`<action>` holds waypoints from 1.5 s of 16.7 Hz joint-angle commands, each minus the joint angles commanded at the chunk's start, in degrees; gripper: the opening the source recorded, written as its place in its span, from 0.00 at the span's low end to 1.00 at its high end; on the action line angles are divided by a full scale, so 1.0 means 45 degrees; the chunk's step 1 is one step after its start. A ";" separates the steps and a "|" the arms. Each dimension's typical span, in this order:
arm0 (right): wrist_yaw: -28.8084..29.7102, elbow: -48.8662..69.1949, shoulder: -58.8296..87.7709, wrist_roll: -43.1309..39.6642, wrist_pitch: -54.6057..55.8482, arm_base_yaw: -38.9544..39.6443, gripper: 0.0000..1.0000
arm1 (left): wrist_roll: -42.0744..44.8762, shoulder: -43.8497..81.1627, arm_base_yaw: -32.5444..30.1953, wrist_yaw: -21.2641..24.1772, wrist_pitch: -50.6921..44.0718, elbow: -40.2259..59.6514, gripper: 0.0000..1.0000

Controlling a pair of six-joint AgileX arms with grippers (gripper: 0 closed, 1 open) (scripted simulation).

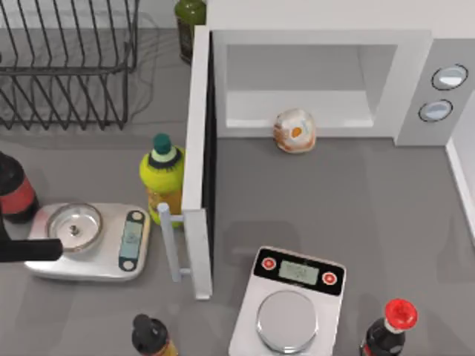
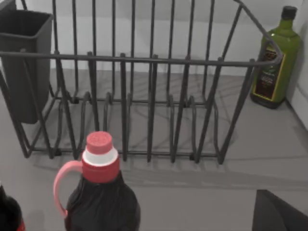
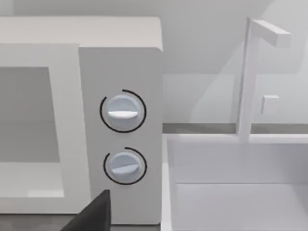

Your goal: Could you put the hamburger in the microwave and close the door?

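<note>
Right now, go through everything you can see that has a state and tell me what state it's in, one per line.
door: swung wide open.
microwave: open, cavity bare.
hamburger: on the table at the cavity's front edge, not inside.
yellow bottle: upright, green cap on.
olive oil bottle: upright, capped.
red-capped bottle: upright, capped.
left scale: bowl holds nothing.
right scale: platform bare.
dish rack: nothing in its slots.

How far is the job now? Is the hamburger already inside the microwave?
Done: the door stands open. In hand: nothing; the hamburger sits at the microwave cavity's front edge, apparently just outside. Left: push it inside, then swing the door shut.
</note>
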 joint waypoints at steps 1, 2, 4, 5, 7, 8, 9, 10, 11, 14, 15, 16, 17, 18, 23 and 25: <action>0.0000 0.0000 0.0000 0.0000 0.0000 0.0000 1.00 | -0.0361 0.0859 -0.0320 -0.0165 -0.0599 0.0708 0.00; 0.0000 0.0000 0.0000 0.0000 0.0000 0.0000 1.00 | -0.0740 0.1779 -0.0651 -0.0325 -0.1231 0.1455 0.00; 0.0000 0.0000 0.0000 0.0000 0.0000 0.0000 1.00 | -0.1521 0.3697 -0.1308 -0.0612 -0.2546 0.2984 0.00; 0.0000 0.0000 0.0000 0.0000 0.0000 0.0000 1.00 | -0.1907 0.4642 -0.1621 -0.0733 -0.3206 0.3736 0.00; 0.0000 0.0000 0.0000 0.0000 0.0000 0.0000 1.00 | -0.2634 0.6386 -0.2183 -0.0922 -0.4472 0.5140 0.00; 0.0000 0.0000 0.0000 0.0000 0.0000 0.0000 1.00 | -0.2964 0.7158 -0.2428 -0.0994 -0.5056 0.5775 0.00; 0.0000 0.0000 0.0000 0.0000 0.0000 0.0000 1.00 | -0.3259 0.7826 -0.2640 -0.1050 -0.5584 0.6339 0.00; 0.0000 0.0000 0.0000 0.0000 0.0000 0.0000 1.00 | -0.3516 0.8392 -0.2820 -0.1092 -0.6050 0.6832 0.00; 0.0000 0.0000 0.0000 0.0000 0.0000 0.0000 1.00 | -0.3729 0.8843 -0.2963 -0.1122 -0.6439 0.7236 0.00; 0.0000 0.0000 0.0000 0.0000 0.0000 0.0000 1.00 | -0.4024 0.9432 -0.3146 -0.1154 -0.6991 0.7790 0.00; 0.0000 0.0000 0.0000 0.0000 0.0000 0.0000 1.00 | -0.4024 0.9432 -0.3146 -0.1154 -0.6991 0.7790 0.00; 0.0000 0.0000 0.0000 0.0000 0.0000 0.0000 1.00 | -0.4024 0.9432 -0.3146 -0.1154 -0.6991 0.7790 0.00; 0.0000 0.0000 0.0000 0.0000 0.0000 0.0000 1.00 | -0.4024 0.9432 -0.3146 -0.1154 -0.6991 0.7790 0.00; 0.0000 0.0000 0.0000 0.0000 0.0000 0.0000 1.00 | -0.4012 0.9383 -0.3090 -0.1136 -0.6956 0.7752 0.00; 0.0000 0.0000 0.0000 0.0000 0.0000 0.0000 1.00 | -0.3994 1.0015 -0.3095 -0.1132 -0.5519 0.6597 0.00; 0.0000 0.0000 0.0000 0.0000 0.0000 0.0000 1.00 | -0.3982 1.0314 -0.3093 -0.1126 -0.4061 0.5795 0.00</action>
